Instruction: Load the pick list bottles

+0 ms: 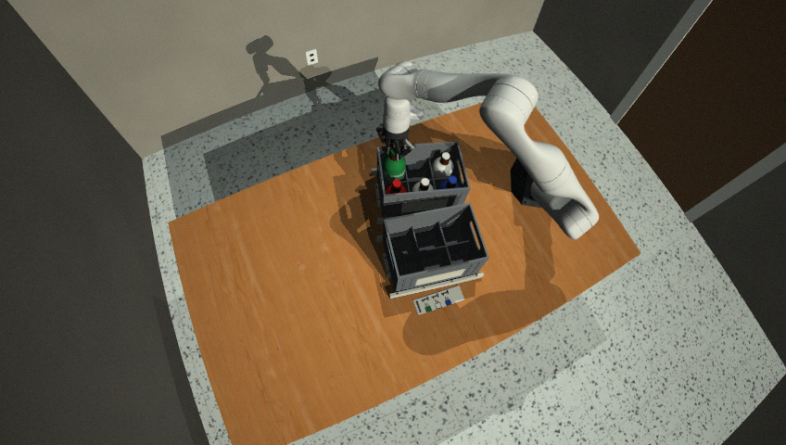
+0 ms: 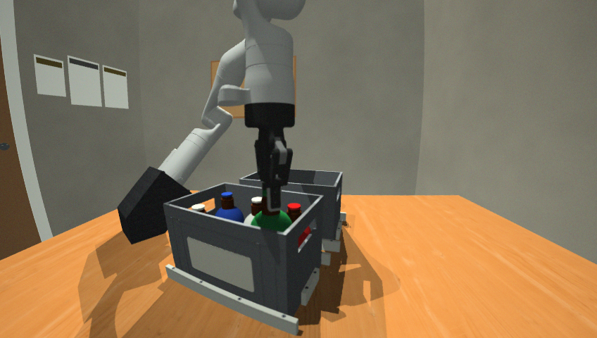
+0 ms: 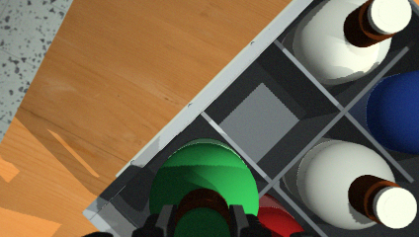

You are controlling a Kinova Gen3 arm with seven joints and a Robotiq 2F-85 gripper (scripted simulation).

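The full crate [image 1: 392,207] [image 2: 267,267] holds bottles. My gripper [image 1: 395,152] [image 2: 272,204] [image 3: 203,222] is shut on the neck of the green bottle [image 1: 395,166] [image 2: 271,220] [image 3: 224,168], which is upright, its shoulder at rim height in its corner compartment. The red bottle [image 1: 396,187] [image 3: 278,223] stands beside it. Two white bottles [image 1: 442,164] [image 1: 424,185] [image 3: 341,49] [image 3: 343,183] and a blue bottle [image 1: 451,182] [image 2: 229,214] [image 3: 397,114] stand there too. The empty crate [image 1: 405,280] [image 2: 333,201] has nothing in it. The pick list [image 1: 462,295] shows green, white and blue marks; counts are unreadable.
The crates stand close together on the wooden table [image 1: 286,298] [image 2: 419,251]. Light rails [image 1: 436,286] [image 2: 236,298] lie along their bases. One compartment beside the green bottle is vacant. Crate walls and dividers [image 3: 234,137] surround the bottles. The arm's base is to the side of the crates.
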